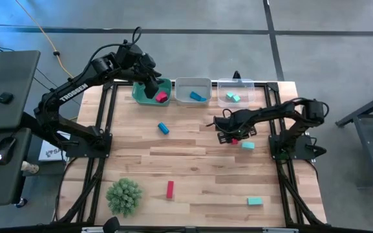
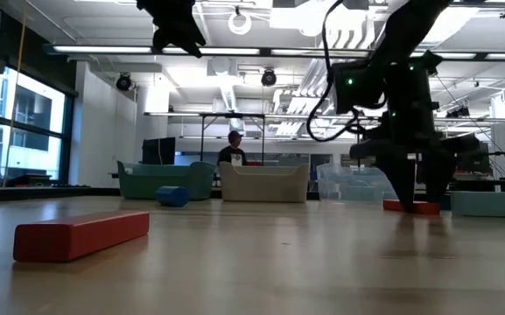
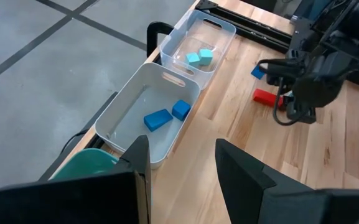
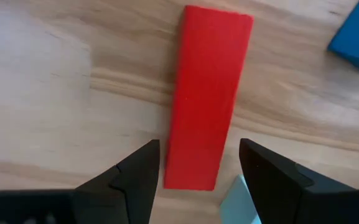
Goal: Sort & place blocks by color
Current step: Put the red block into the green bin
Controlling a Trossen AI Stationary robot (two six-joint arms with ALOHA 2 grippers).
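Two spread jaws of the right gripper [image 4: 195, 165] straddle a flat red rectangular block [image 4: 207, 93] for pickup, while the left gripper [image 3: 182, 165], jaws parted and empty, hovers over the green plastic bin [image 1: 149, 95].

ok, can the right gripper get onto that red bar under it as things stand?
Probably yes. The right gripper hangs open right over the red bar, a finger on each side; nothing lies on it, though a teal block sits close by.

We see a table [image 1: 192, 162] of pale, smooth, faintly glossy wood planks, a matt red bar [image 4: 207, 93] on it, grey bin [image 3: 129, 109] and clear bin [image 3: 219, 31] of smooth plastic at its far edge, and matt dark fingers [image 4: 135, 177]
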